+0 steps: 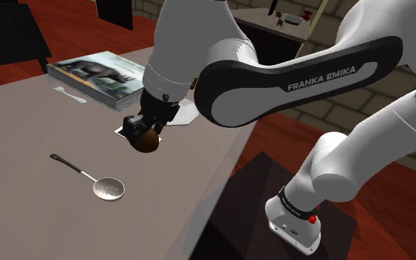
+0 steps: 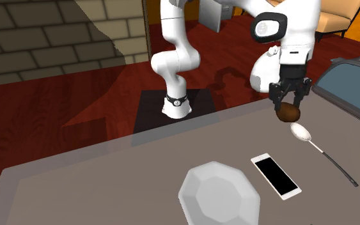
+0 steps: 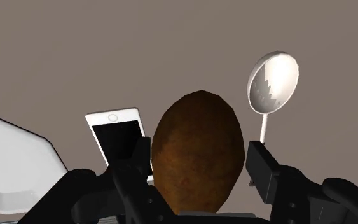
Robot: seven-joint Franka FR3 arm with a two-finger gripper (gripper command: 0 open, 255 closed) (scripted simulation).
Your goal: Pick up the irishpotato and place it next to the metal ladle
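Half of the task seems done: the pincer (image 2: 289, 107) is clamped on the brown potato (image 2: 289, 114) above the worktop (image 1: 21, 210), near the ladle (image 2: 302, 132), so I judge that lowering and releasing it beside the ladle remain.

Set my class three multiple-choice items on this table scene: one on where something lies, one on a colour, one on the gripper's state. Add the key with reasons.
1. The phone lies: A between the white bowl and the ladle; B inside the white bowl; C on top of the ladle.
2. The potato is: A white; B green; C brown.
3. The gripper is: A open; B shut on the potato; C shut on nothing.
Key: 1 A, it lies flat on the table between them; 2 C, its skin shows brown; 3 B, both fingers clasp it.
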